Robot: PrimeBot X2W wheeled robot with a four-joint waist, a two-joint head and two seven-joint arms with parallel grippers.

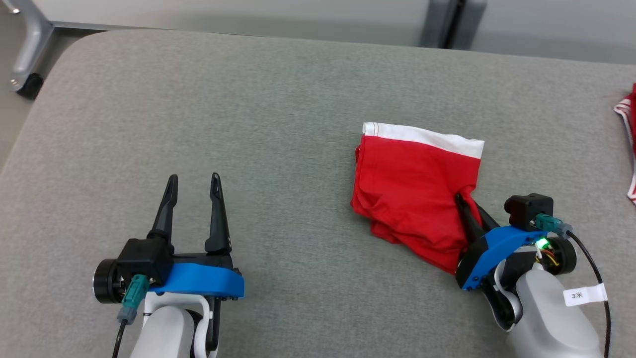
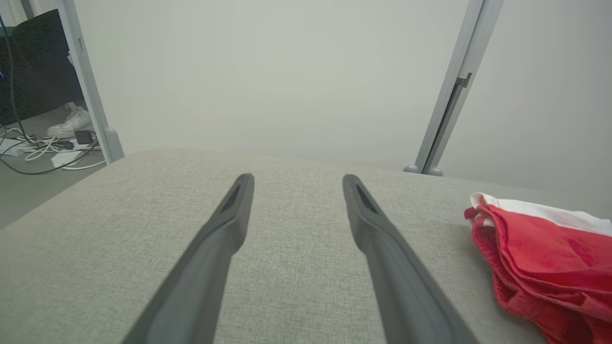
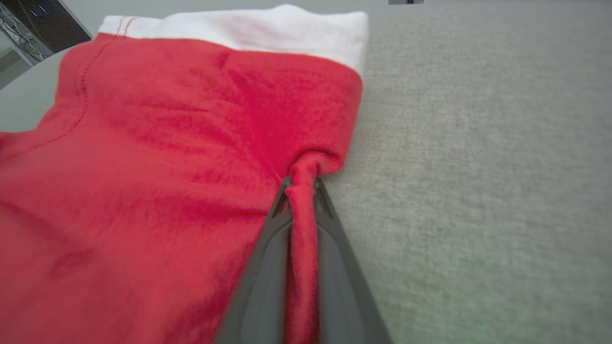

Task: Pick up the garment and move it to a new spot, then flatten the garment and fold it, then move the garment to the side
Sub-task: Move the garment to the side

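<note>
right tool [image 3: 302, 186]: gripping a pinch of the red cloth garment with white waistband [image 1: 407, 184], near-right edge
left tool [image 1: 194, 178]: hanging wide, empty, near left
garment: lying folded, right of centre on the grey fabric table [image 1: 248, 124]
step: probably starting the move aside
next: lifting gently, keeping folds together

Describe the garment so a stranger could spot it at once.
On the grey padded surface, look right of centre. The red garment lies there, its edge pinched in the right hand. Its broad white band sets it apart from the striped cloth at the far right.
</note>
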